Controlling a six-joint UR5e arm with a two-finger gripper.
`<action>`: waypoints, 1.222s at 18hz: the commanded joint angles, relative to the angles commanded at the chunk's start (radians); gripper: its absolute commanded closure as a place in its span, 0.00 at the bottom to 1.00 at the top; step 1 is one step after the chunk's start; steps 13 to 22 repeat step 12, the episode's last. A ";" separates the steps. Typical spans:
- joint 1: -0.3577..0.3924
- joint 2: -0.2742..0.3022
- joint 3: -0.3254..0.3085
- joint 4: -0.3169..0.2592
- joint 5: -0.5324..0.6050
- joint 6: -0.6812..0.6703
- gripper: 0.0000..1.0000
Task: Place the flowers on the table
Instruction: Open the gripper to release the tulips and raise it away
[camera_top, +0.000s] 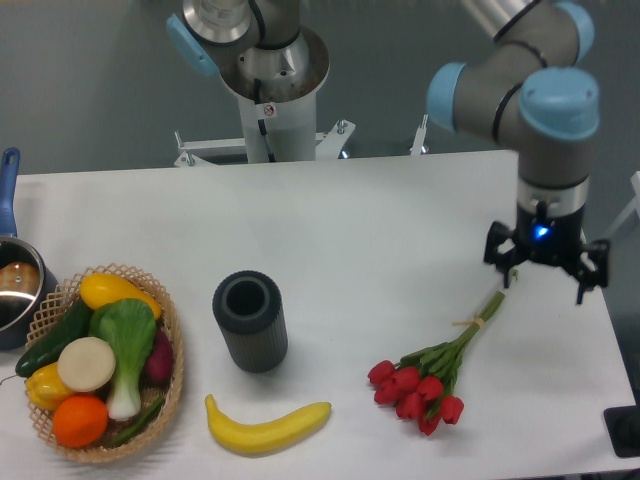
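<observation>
The table (330, 230) is white, matte and smooth, set against a grey-blue wall. The flowers (425, 378) lie flat on it near the front right, red buds toward the front edge, stems angled up toward my gripper (546, 272). My gripper hangs above the stem tips — fingers spread, gripping nothing, a blue light lit on its body. To the left stand a dark ribbed cylinder (250, 320), a banana (266, 425) and a wicker basket (172, 365) of produce. A small red-and-white sticker (267, 110) sits on the arm's pedestal — unreadable.
</observation>
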 joint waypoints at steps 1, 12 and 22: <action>0.006 0.012 0.000 -0.029 0.000 0.046 0.00; 0.069 0.058 -0.015 -0.089 -0.009 0.184 0.00; 0.069 0.058 -0.015 -0.089 -0.009 0.184 0.00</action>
